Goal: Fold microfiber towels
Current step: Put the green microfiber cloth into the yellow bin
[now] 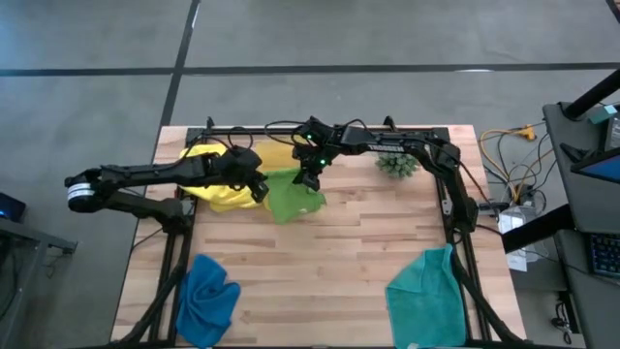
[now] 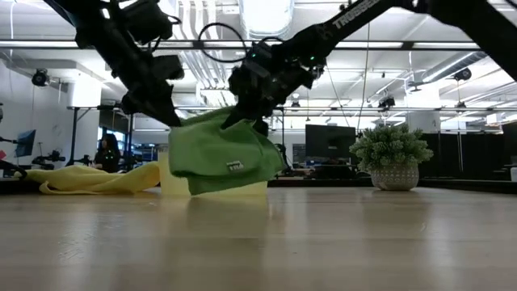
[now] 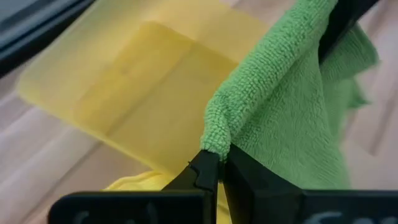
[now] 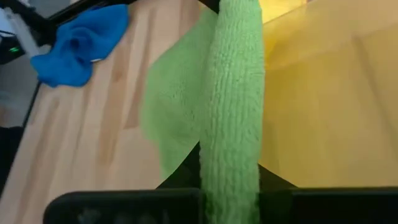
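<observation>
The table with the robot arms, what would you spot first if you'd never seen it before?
First, the lime green towel hanging in the air at the back of the table, pinched shut by the left gripper and the right gripper. Just behind it lie a yellow towel and a see-through yellow bin. The blue towel and teal towel sit crumpled at the front corners.

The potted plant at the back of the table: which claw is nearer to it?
Right. The right claw grips the lime green towel a short way from the potted plant, toward the table's middle; the left claw, shut on the same towel, is farther off.
</observation>
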`<move>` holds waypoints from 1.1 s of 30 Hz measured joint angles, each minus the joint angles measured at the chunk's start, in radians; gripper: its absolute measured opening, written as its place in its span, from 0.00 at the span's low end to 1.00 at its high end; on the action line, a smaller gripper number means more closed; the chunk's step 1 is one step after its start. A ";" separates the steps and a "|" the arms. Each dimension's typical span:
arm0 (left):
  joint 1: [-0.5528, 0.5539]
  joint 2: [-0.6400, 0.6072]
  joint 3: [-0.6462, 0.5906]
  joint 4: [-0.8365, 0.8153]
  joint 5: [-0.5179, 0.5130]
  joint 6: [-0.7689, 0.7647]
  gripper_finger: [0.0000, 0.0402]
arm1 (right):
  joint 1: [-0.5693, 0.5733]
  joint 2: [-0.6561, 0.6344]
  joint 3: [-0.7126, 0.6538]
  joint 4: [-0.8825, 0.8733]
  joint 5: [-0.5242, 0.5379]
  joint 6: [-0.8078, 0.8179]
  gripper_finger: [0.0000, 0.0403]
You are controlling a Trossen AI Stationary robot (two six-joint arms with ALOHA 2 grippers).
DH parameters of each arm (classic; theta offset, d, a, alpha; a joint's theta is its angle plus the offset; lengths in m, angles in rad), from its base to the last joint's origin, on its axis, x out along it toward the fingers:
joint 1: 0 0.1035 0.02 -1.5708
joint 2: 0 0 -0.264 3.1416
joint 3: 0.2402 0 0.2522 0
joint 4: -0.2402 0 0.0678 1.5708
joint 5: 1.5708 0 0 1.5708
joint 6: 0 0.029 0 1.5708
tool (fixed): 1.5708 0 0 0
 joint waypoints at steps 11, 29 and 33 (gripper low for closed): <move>0.033 0.119 0.000 0.053 -0.092 0.054 0.00 | -0.025 0.201 0.345 -0.268 0.121 -0.118 0.02; 0.191 0.113 0.015 0.108 -0.168 0.171 0.00 | -0.092 0.265 0.464 -0.264 0.193 0.018 0.02; 0.230 0.151 0.015 0.175 -0.169 0.217 0.00 | -0.095 0.265 0.452 -0.219 0.272 0.062 0.02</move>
